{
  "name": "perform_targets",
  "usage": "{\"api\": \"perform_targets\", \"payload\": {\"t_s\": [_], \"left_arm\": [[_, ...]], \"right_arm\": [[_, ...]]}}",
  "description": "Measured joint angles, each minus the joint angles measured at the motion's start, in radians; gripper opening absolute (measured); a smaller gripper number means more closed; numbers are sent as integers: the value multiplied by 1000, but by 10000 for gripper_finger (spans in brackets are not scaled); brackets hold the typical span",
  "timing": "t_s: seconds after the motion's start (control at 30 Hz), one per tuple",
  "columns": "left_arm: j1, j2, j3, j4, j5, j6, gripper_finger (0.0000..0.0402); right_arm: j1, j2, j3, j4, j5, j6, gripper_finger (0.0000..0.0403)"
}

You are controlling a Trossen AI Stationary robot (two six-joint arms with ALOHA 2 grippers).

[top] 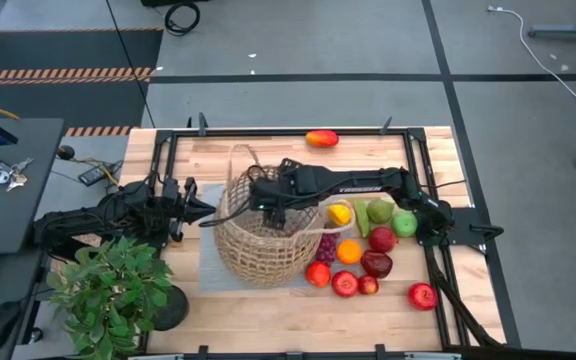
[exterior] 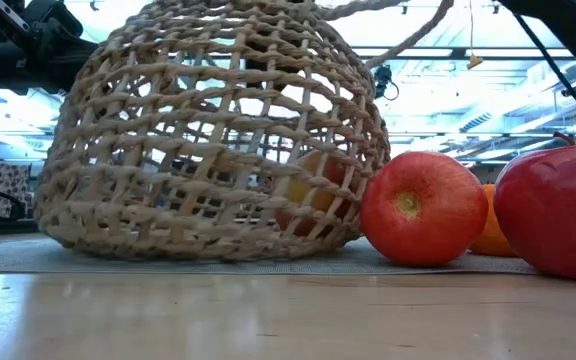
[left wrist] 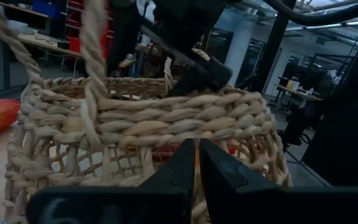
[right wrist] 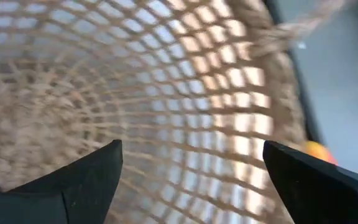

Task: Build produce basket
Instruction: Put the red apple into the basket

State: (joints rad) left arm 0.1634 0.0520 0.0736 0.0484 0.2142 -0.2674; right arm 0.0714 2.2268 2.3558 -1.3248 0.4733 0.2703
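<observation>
The tan wicker basket (top: 258,240) stands upright with its base on a grey mat (top: 208,272) in the middle of the table. My right gripper (top: 273,210) hangs open over the basket's mouth, pointing down into it; its wrist view shows only the weave (right wrist: 185,81) between the spread fingers. Produce lies on the table right of the basket: a lemon (top: 340,213), pears (top: 380,210), an orange (top: 349,251), grapes (top: 326,247) and red apples (top: 345,283). A mango (top: 321,138) lies at the far edge. My left gripper (top: 208,210) waits shut at the basket's left side.
A potted plant (top: 108,290) stands at the near left corner. One red apple (top: 423,295) lies apart at the near right. A yellow-orange fruit (exterior: 308,195) shows through the weave; whether it is inside or behind the basket I cannot tell. Bare wood lies along the near edge.
</observation>
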Motion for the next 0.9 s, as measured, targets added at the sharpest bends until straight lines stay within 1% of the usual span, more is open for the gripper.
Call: {"api": "perform_targets", "payload": {"t_s": [0.13, 0.27, 0.43, 0.57, 0.7, 0.9], "left_arm": [[0, 0, 0, 0, 0, 0, 30], [0, 0, 0, 0, 0, 0, 35], [0, 0, 0, -1, 0, 0, 32], [0, 0, 0, -1, 0, 0, 28], [0, 0, 0, -1, 0, 0, 31], [0, 0, 0, -1, 0, 0, 35]], "right_arm": [[7, -63, 0, -47, 77, 15, 391], [8, -142, 0, -125, 86, 86, 391], [45, -232, 1, -252, 85, 236, 391], [120, -296, -27, -240, 90, 299, 391], [213, -345, -62, -246, 139, 371, 391], [359, -353, -106, -232, 146, 489, 391]]}}
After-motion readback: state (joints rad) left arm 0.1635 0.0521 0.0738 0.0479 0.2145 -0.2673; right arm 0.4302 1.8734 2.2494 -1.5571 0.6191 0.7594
